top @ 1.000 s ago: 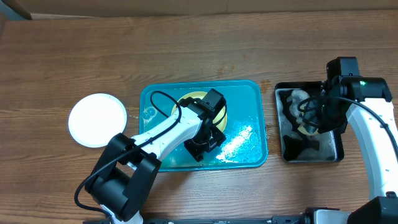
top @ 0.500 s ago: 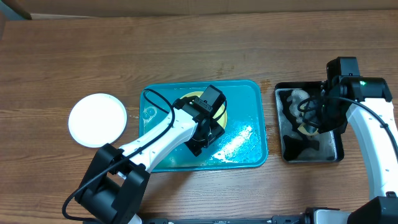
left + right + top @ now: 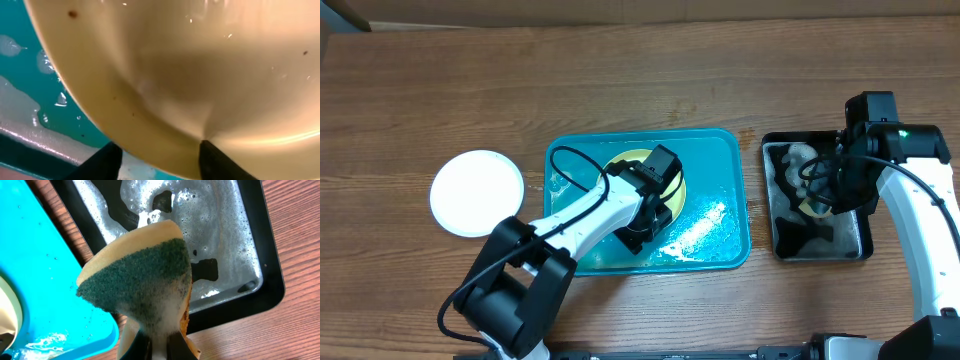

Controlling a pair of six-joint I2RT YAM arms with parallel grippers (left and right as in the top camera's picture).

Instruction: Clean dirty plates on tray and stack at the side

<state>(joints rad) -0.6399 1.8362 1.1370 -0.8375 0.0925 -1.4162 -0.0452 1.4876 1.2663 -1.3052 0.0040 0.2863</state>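
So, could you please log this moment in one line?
left gripper: straddling yellow-green plate rim in blue tray | right gripper: holding sponge over black tray

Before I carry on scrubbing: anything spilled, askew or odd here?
Nothing stands out. Suds sit inside the turquoise tray and the black tray, none on the table. The yellow plate carries a few brown specks.

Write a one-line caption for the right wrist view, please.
Right gripper holds a soapy green-faced sponge over the foamy black tray, beside the turquoise tray.
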